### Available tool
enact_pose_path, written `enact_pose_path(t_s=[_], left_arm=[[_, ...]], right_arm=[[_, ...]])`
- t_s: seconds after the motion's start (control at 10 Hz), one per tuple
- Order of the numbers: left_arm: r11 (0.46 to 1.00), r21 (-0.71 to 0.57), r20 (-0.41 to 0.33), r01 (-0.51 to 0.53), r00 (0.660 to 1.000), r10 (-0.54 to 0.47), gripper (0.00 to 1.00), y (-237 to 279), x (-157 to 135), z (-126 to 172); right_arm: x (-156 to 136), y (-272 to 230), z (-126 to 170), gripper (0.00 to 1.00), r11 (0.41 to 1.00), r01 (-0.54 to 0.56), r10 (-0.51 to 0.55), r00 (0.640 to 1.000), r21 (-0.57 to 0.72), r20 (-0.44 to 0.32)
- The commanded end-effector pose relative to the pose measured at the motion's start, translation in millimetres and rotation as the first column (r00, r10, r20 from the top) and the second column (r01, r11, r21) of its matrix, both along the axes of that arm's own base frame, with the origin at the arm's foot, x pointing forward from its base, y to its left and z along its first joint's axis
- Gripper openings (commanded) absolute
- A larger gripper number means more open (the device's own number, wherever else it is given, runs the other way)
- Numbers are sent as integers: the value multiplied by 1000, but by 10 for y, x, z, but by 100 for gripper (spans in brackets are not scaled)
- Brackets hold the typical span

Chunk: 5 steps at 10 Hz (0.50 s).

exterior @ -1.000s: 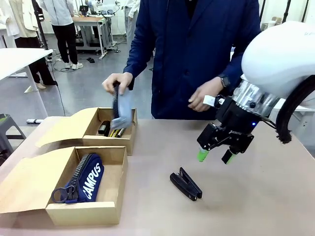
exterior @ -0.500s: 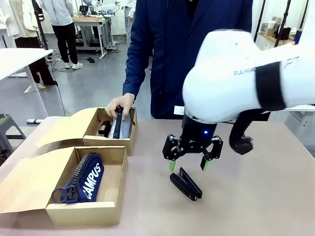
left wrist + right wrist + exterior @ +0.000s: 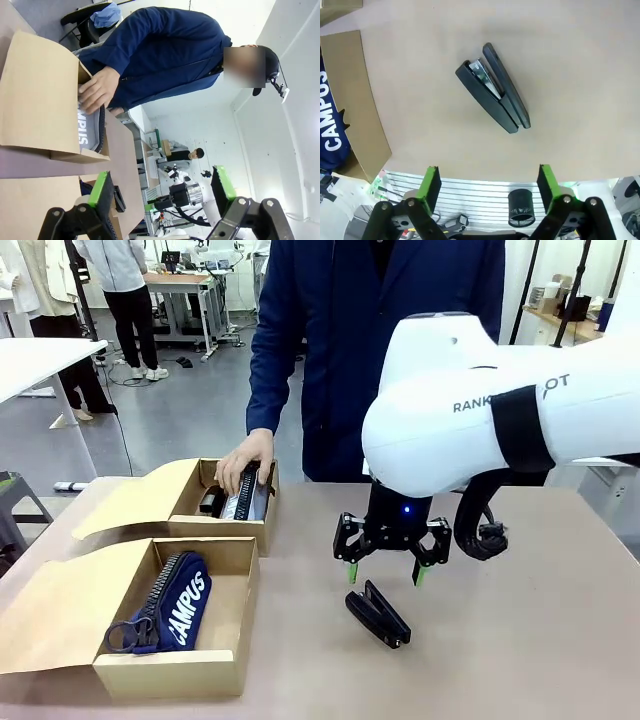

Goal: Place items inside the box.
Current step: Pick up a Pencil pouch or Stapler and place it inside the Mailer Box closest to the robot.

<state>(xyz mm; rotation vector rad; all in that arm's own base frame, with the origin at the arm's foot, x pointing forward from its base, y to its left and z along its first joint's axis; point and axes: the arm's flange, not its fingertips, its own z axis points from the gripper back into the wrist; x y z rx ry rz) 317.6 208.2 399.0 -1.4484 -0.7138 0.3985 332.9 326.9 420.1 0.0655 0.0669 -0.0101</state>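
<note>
**Right gripper lining up over the stapler**

Front view: The right gripper (image 3: pixel 385 575) is hovering just above the black stapler (image 3: pixel 378 614), with its fingers spread wide and holding nothing. The stapler is lying on the bare table (image 3: pixel 520 650), well apart from both cartons. To the left of the stapler, the near box (image 3: pixel 170 675) is holding the navy "CAMPUS" pouch (image 3: pixel 182 600). Beyond the stapler and to its left, the person's hand (image 3: pixel 243 460) is pressing a grey pouch (image 3: pixel 250 502) down into the far box (image 3: pixel 235 532). As I read it, the step in hand is the approach for picking up the stapler, and nothing is being gripped yet.

Left wrist view: The left gripper (image 3: pixel 162 190) is standing open, its green pads wide apart with nothing between them. Ahead of it, the person's hand is resting on the lettered grey pouch inside the far box.

Right wrist view: The stapler is lying slantwise ahead of the open fingers, roughly centred between them and touching neither pad. Its top arm is sprung slightly away from the base at one end. The navy pouch is showing off to one side of the stapler, past a cardboard edge. The next move, in my judgement, calls for turning the wrist so the pads face the stapler's long sides. The gripper would then be lowering until the pads straddle its body, and closing before any carry toward a box.
</note>
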Motion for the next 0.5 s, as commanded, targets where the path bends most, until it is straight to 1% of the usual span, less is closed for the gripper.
enact_pose_path(t_s=[0.0,0.1,0.2,0.3,0.4], left_arm=[[1000,6,16,9,1000,-9,100,-9,-37,6],[1000,6,16,9,1000,-9,100,-9,-37,6],[1000,6,16,9,1000,-9,100,-9,-37,6],[1000,6,16,9,1000,-9,100,-9,-37,6],[1000,6,16,9,1000,-9,100,-9,-37,6]], right_arm=[[15,34,-34,100,1000,11,-11,999,-9,30],[31,37,-72,100,1000,13,-11,998,-27,57],[49,28,-137,100,999,11,-9,998,-34,61],[47,20,-185,100,999,-51,51,996,-10,67],[30,-5,-191,100,928,-368,364,929,65,66]])
